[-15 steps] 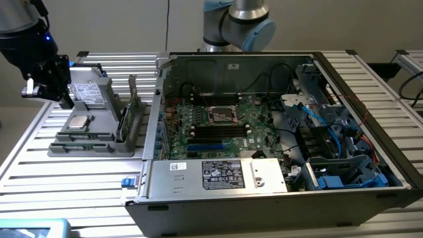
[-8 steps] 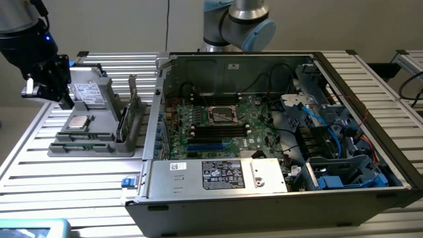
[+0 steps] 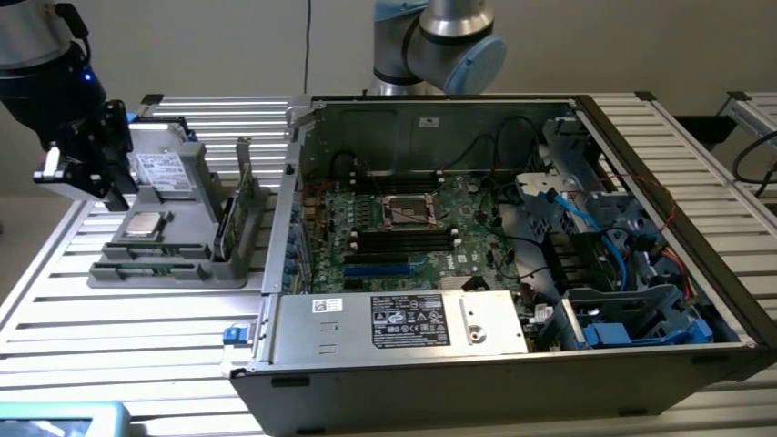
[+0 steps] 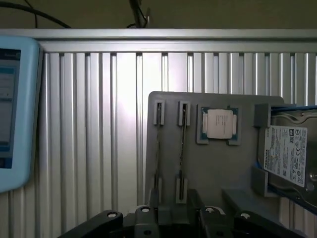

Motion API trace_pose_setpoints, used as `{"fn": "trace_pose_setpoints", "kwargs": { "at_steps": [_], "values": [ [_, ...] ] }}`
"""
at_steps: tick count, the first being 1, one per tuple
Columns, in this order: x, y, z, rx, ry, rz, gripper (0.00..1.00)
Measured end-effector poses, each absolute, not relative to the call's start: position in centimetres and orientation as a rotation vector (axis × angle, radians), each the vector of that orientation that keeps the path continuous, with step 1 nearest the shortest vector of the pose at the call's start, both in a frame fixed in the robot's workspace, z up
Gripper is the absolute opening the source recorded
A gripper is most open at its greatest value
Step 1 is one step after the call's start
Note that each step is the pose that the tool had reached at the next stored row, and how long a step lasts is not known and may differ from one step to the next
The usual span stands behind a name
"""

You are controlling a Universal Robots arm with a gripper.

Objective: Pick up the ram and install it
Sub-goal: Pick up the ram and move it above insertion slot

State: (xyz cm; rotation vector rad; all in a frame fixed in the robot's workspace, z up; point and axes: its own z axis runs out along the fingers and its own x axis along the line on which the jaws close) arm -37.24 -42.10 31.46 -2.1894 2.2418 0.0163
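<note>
Pickup is not yet done: the ram (image 3: 247, 196) stands on edge in the grey holder tray (image 3: 158, 271), outside the open computer case (image 3: 486, 387). The gripper (image 3: 91, 177) hangs above that tray; its jaws stand part open.

A robotics lab: opened computer case (image 3: 486, 391) and grey parts holder (image 3: 170, 271) on a slatted aluminium table (image 3: 122, 337).

Ribbed aluminium table (image 3: 122, 337) — on it a grey parts holder (image 3: 170, 264), an open computer case (image 3: 486, 382), a blue-framed screen (image 3: 109, 419).
</note>
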Motion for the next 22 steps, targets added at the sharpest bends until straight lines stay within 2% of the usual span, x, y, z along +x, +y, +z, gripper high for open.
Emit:
{"fn": "trace_pose_setpoints", "kwargs": {
  "at_steps": [13, 22],
  "values": [
    [-37.4, -42.1, 29.8, -2.209, 2.257, 0.042, 0.36],
    [-37.4, -41.6, 28.7, -2.209, 2.257, 0.013, 0.36]
  ]
}}
